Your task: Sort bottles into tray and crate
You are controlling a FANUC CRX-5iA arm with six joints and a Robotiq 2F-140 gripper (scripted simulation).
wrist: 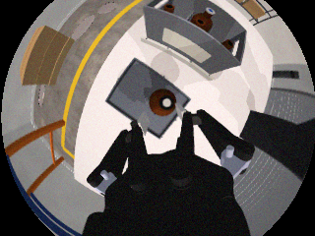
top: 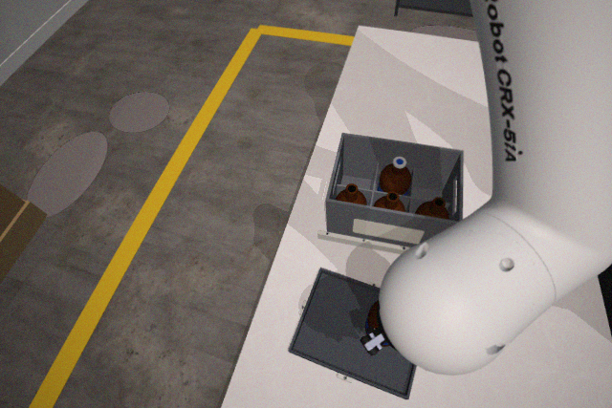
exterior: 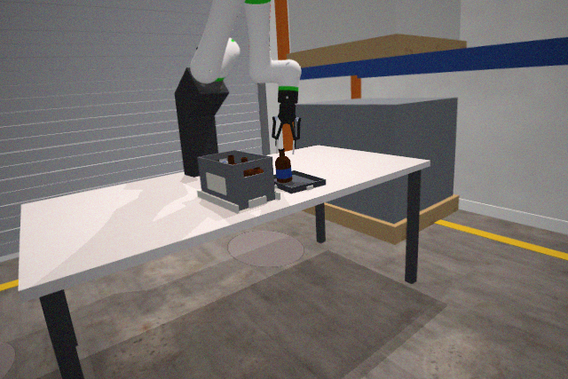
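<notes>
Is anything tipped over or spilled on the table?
No, nothing looks tipped or spilled. The bottle on the tray stands upright, and the crate sits level. The gripper is open above that bottle.

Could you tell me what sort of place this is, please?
Probably a warehouse or factory work cell: a yellow line marks the floor, a blue rack beam bears a load, and a robot arm reaches over the table.
</notes>
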